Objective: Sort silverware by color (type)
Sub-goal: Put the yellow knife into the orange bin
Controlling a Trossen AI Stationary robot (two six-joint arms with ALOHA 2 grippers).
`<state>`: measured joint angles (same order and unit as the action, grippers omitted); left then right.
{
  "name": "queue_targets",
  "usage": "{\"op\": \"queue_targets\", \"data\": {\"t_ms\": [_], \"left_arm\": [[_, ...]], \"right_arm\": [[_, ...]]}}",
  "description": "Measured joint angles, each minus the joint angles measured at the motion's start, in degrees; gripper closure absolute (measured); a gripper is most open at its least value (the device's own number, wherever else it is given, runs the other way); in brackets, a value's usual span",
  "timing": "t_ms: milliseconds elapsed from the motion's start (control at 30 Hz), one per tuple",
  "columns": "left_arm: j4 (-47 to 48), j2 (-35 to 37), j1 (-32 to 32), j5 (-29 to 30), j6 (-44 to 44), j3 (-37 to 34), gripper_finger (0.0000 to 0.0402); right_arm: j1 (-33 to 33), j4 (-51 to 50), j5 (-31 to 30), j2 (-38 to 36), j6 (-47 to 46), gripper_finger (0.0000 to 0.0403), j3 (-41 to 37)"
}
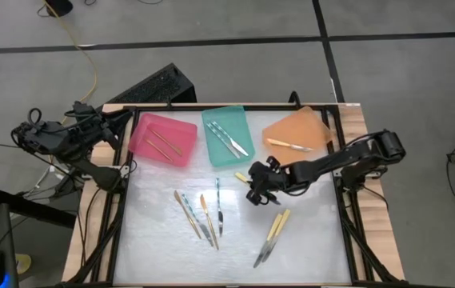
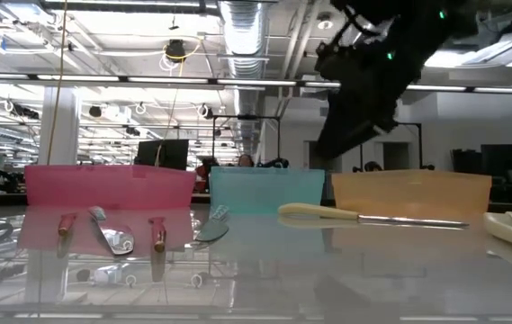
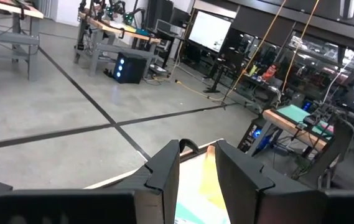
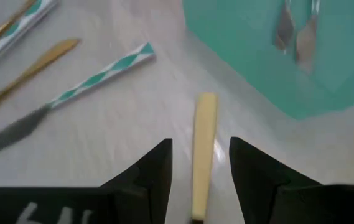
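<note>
I have the right gripper (image 4: pixel 198 171) hovering with fingers parted, nothing held; a slim pale-yellow-handled utensil (image 4: pixel 204 146) lies on the table directly between them, the teal tray (image 4: pixel 301 56) just ahead.

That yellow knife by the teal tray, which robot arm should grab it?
The right. Its open gripper hangs right over the yellow-handled knife, handle between the fingers. The left gripper waits off at the table's far corner by the pink tray.
</note>
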<state>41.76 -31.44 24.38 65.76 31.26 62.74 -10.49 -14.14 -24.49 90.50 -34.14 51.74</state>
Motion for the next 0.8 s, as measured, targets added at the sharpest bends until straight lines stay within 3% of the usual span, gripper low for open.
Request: {"op": "queue_targets", "data": {"t_ms": [233,567,800], "left_arm": [[0.0,0.0,0.0,0.4,0.5,0.0,0.0312],[1.6,0.0,0.0,4.2,2.7,0.0,0.0312],[1.7,0.0,0.0,4.6,3.0,0.0,0.0312]], "right_arm": [[0.6,19.0,0.5,3.7,-2.0,0.0237,-8.3],[0.4,27.6,-0.5,13.6,-1.0,0.0237,-9.0],[0.2,31.2,-0.1,14.7,-2.3,0.0239,-8.9]]}}
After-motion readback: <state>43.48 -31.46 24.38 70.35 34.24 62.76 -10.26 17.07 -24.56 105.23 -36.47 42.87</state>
